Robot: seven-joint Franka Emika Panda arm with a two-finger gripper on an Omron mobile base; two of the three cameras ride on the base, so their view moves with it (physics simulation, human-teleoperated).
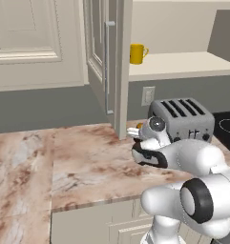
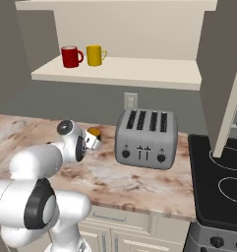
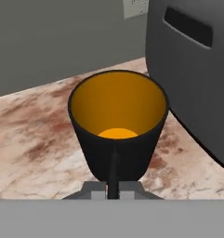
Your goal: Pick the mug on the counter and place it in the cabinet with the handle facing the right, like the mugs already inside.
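Mug (image 3: 117, 135) stands upright on the surface (image 1: 88, 157) near its back edge, just beside the toaster (image 2: 145, 139), handle (image 3: 114, 169) turned toward the hand. It looks rigid, light and glossy, likely slippery and chippable; the rim wall seems the surer hold. Fingers (image 3: 95, 189) sit low at the handle, their spread cannot be told; no writing legible.

A small black cylindrical mug (image 3: 117, 139) with orange-yellow inside is seen upright on the pinkish-brown marbled stone countertop (image 3: 34, 144), its loop handle (image 3: 114, 169) turned toward the camera.
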